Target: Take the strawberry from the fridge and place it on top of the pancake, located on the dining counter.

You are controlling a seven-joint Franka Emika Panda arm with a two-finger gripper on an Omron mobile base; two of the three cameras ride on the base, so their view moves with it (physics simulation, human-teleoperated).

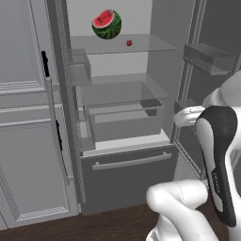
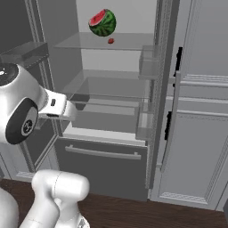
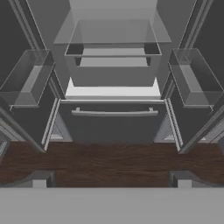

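The hand (image 3: 111,178) is spread fully wide, holding nothing. The tall dark grey fridge (image 3: 113,122) stands open ahead of it. The tiny red strawberry (image 1: 129,43) sits well above it on the clear glass top shelf (image 1: 150,44), just beside the green-rinded watermelon piece (image 1: 107,24). No legible writing.

Clear glass shelves (image 1: 123,44) — dark wood-grain floor (image 3: 112,162).

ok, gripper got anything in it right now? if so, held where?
Nothing held. The gripper is open and empty, aimed at the fridge drawer. The strawberry sits on the top shelf beside the watermelon.
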